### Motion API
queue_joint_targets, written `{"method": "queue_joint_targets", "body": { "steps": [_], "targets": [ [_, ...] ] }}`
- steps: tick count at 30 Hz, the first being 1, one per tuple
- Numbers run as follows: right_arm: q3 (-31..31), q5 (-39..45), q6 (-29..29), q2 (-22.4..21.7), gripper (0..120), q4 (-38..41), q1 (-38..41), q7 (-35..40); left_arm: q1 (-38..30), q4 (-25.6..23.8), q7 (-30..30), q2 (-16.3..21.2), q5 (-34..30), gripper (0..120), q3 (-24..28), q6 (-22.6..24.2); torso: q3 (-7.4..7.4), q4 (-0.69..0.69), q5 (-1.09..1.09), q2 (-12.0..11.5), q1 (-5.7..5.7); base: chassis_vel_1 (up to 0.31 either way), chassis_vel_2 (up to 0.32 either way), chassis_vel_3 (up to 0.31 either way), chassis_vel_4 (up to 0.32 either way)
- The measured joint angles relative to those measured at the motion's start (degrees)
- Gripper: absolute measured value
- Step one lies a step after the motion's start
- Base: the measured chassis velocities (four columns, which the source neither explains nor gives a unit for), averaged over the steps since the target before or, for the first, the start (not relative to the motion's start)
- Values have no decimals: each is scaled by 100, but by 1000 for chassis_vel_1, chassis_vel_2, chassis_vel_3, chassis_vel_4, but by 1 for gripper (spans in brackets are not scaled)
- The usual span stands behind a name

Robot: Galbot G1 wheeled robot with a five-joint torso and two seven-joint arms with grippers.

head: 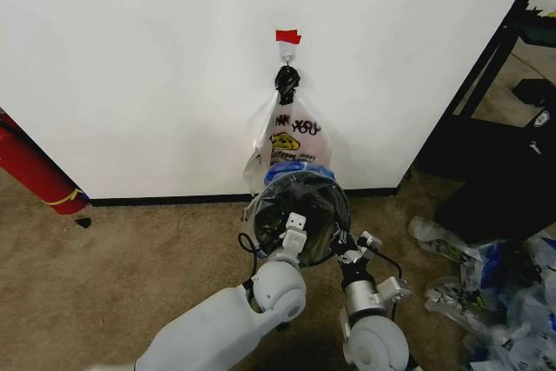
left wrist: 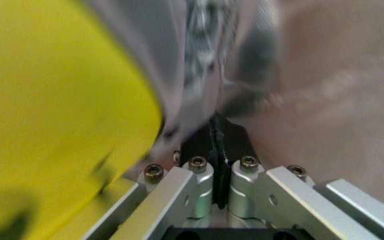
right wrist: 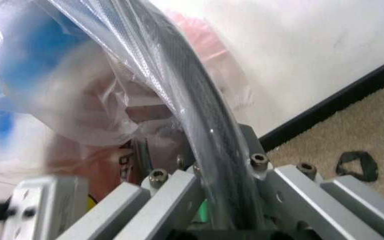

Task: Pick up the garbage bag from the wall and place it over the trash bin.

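Carpet floor at the foot of the white wall (head: 130, 67) carries the trash bin (head: 300, 215), which stands just in front of the black baseboard and directly below the hook (head: 287, 51) with its red tape strip (head: 287, 36). Left tool (head: 294, 234) sits at the bin's near rim, left of centre; in the left wrist view its black pads (left wrist: 220, 145) are pressed together on thin film, apparently a fold of the garbage bag (head: 300, 171). Right tool (head: 358, 248) sits at the near rim on the right side; in the right wrist view the film-covered rim (right wrist: 205, 150) runs in front of its shut jaws, so it can be holding thin bag film at most, not the rim. Both arms are about equally near; the bin lies straight ahead of them toward the wall. The garbage bag, clear with blue patches, is draped over the bin's mouth, its blue edge showing at the far rim. Inside the bin only bag film can be made out. A "THANK YOU" smiley bag (head: 291, 136) hangs from the hook above. Loose plastic bags (head: 486, 293) lie toward the floor's right edge.
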Motion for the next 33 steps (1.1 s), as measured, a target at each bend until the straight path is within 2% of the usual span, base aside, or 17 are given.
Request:
{"method": "queue_joint_targets", "body": {
  "steps": [8, 17, 24, 29, 33],
  "targets": [
    [-110, 64, -36, -94, 0, 121, -139, 1, -212, 438, 169, -11, 187, 0, -36, -131, 0, 1, 0, 0, 0, 0, 0, 0, 0],
    [-231, 44, -102, -160, 0, 256, -264, -100, -302, 634, 283, -51, 253, 0, -56, -202, 0, 0, 0, 0, 0, 0, 0, 0, 0],
    [-206, 28, -91, -110, 0, 143, -190, -121, -138, 189, 359, 83, 276, 0, -30, -195, 0, 0, 0, 0, 0, 0, 0, 0, 0],
    [-134, 57, -72, -44, 0, -53, -83, -129, 111, -334, 502, 224, 485, 0, 24, -209, 0, 1, 0, 0, -1, 0, 0, 0, 0],
    [-160, 25, -72, -39, 0, -85, -99, -155, 63, -330, 529, 200, 571, 0, 3, -241, 0, 0, 0, 0, -1, 0, 0, 0, 0]
  ]
}}
